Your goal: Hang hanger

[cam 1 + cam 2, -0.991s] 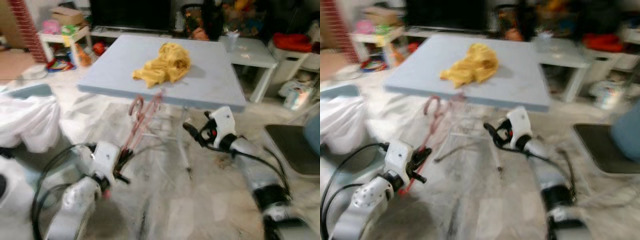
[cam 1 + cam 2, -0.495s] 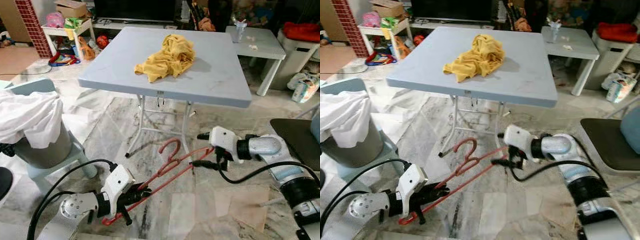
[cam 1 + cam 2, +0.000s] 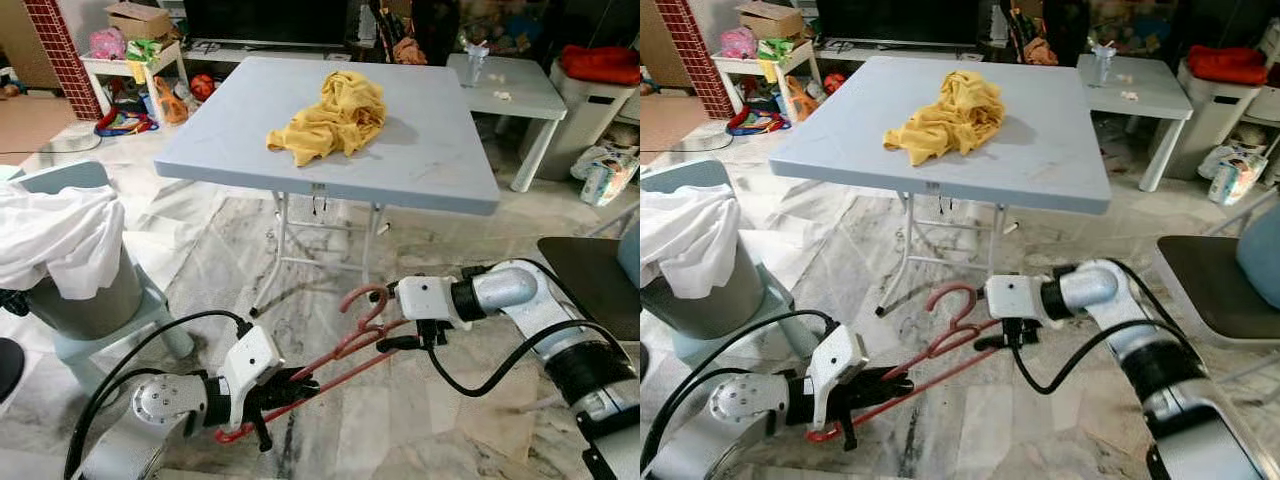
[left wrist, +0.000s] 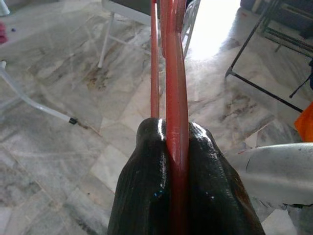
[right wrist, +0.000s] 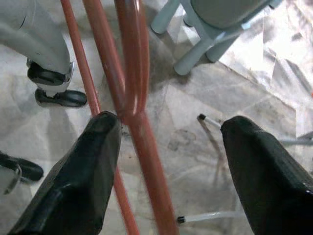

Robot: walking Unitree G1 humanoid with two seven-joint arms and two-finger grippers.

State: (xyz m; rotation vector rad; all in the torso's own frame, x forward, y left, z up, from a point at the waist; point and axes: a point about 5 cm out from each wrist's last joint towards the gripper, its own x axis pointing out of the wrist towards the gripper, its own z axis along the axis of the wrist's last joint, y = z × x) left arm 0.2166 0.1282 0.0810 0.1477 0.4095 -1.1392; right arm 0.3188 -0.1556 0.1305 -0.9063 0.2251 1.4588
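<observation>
I see my left gripper [image 3: 285, 392], low in the frame's lower left, clamped tight on one end of the thin red plastic hanger [image 3: 340, 350]. Near the centre, my right gripper [image 5: 166, 161] has its fingers spread wide around the hanger's shoulder, holding nothing, above the marble floor [image 3: 400, 430].

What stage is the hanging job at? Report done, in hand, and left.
Done: the left gripper is shut on the red plastic hanger. In hand: the right gripper, open, straddles its neck near the hook. Left: actually hanging it; it is on no rail or rack yet.
</observation>
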